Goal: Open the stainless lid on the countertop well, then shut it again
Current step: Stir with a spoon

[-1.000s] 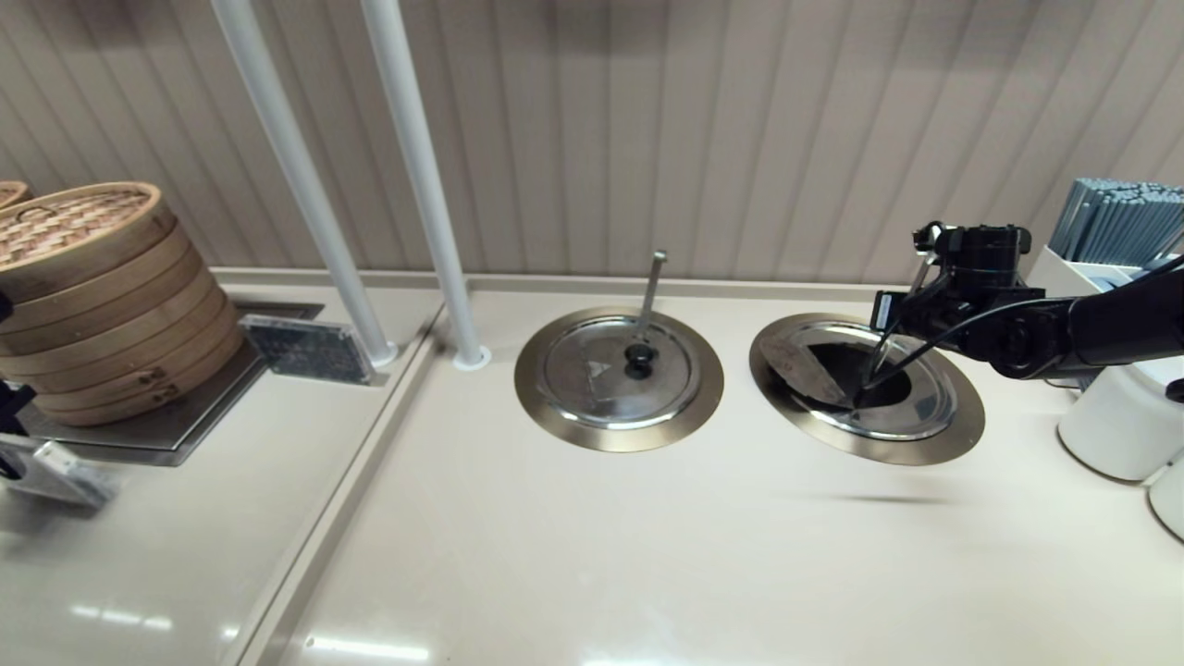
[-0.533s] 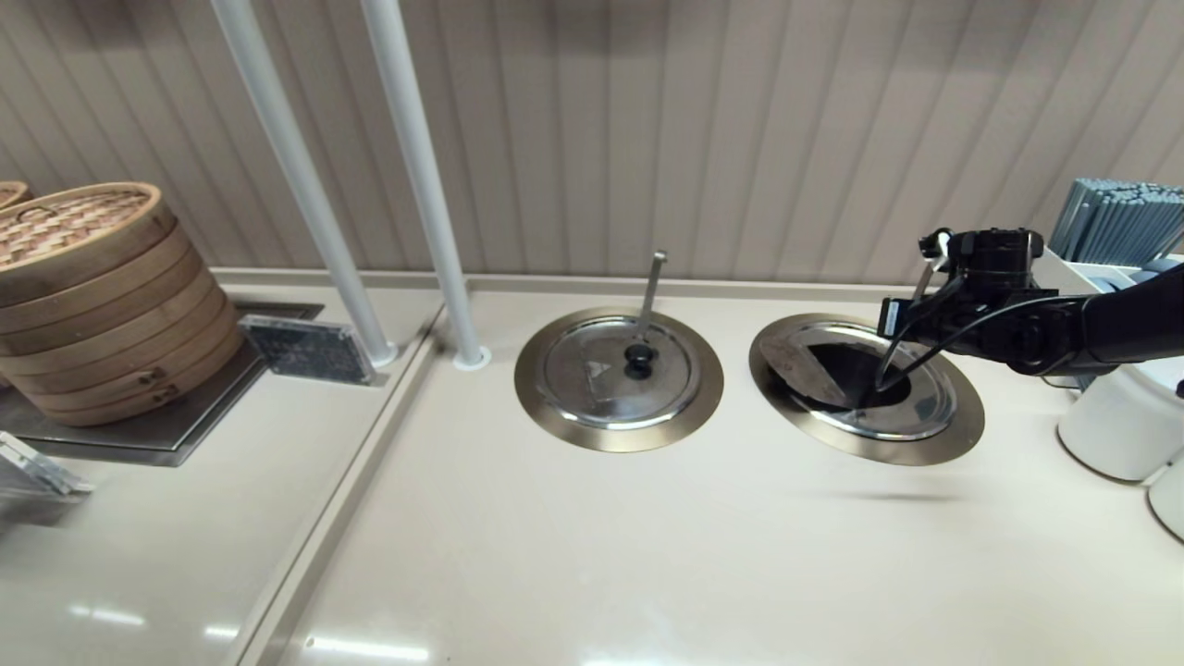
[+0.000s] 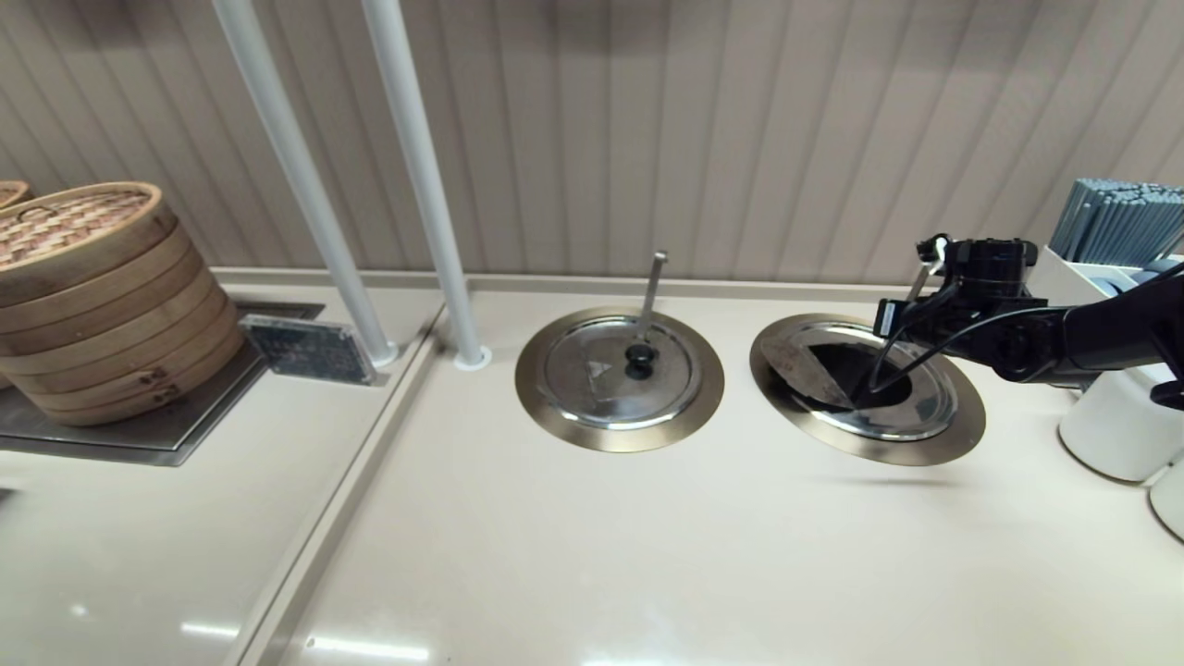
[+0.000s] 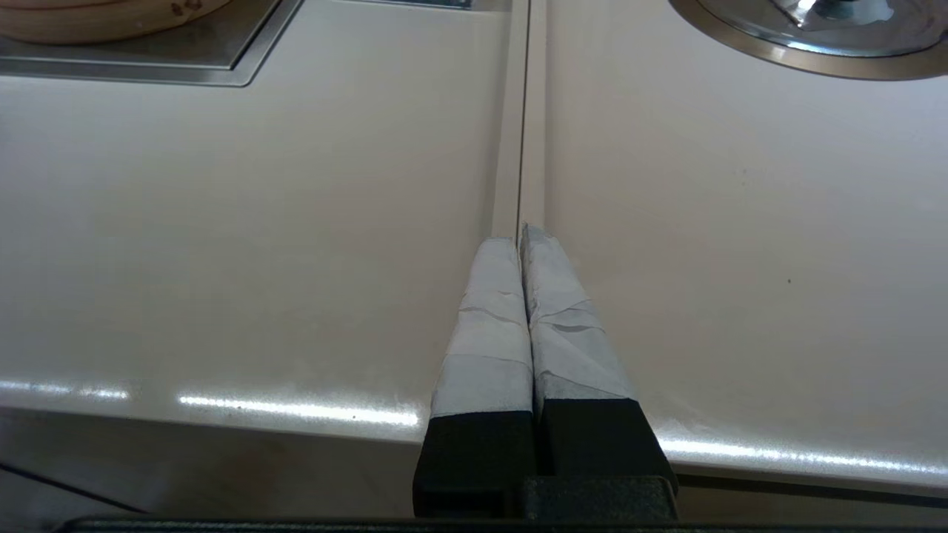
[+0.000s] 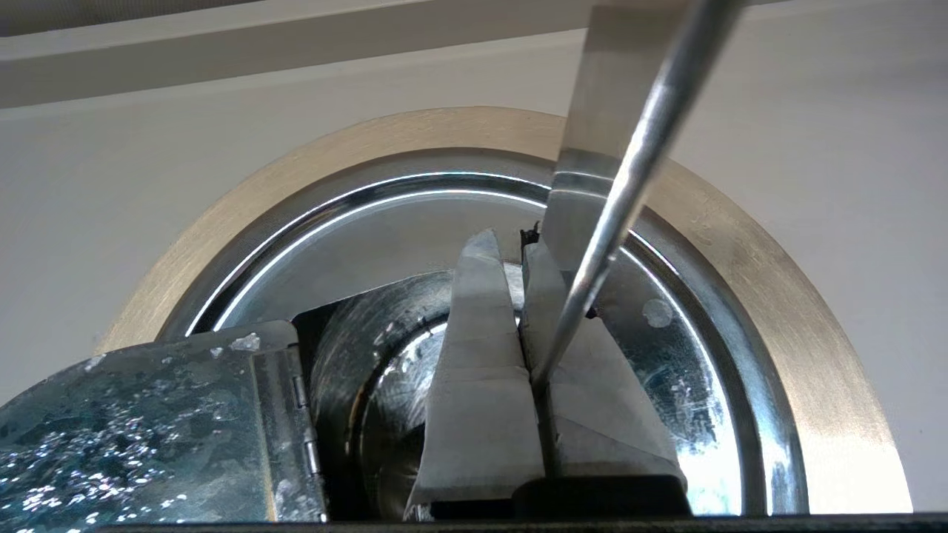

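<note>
Lid state: the stainless lid (image 3: 801,364) is part open. Its hinged flap lies folded back over the left part of the countertop well (image 3: 957,433), underside up, and the dark opening shows just right of it. The twin lid (image 3: 618,370) further left is shut and flat.

Right gripper (image 5: 511,240): it hangs over the open mouth of the well, tips pointing down and toward the far rim. You can see the two taped fingers pressed together with the ladle rod between them. The slanted ladle rod (image 5: 585,133) rises from between them toward the far right side.

Left gripper (image 4: 522,237): parked by the near edge of the counter, well apart from the well, fingers also pressed together. The right arm is clearly the nearer one.

Relation to note: the folded flap lies to the left of the right jaws, and its hinge line (image 5: 300,414) runs roughly near to far across the well. I judge that closing means catching the flap's free left edge and swinging it rightward over that hinge. You would first need to clear the jaws out of the opening. The black knob is not visible from here, presumably under the flap.

Risk: the ladle rod is between the fingers and could snag.
</note>
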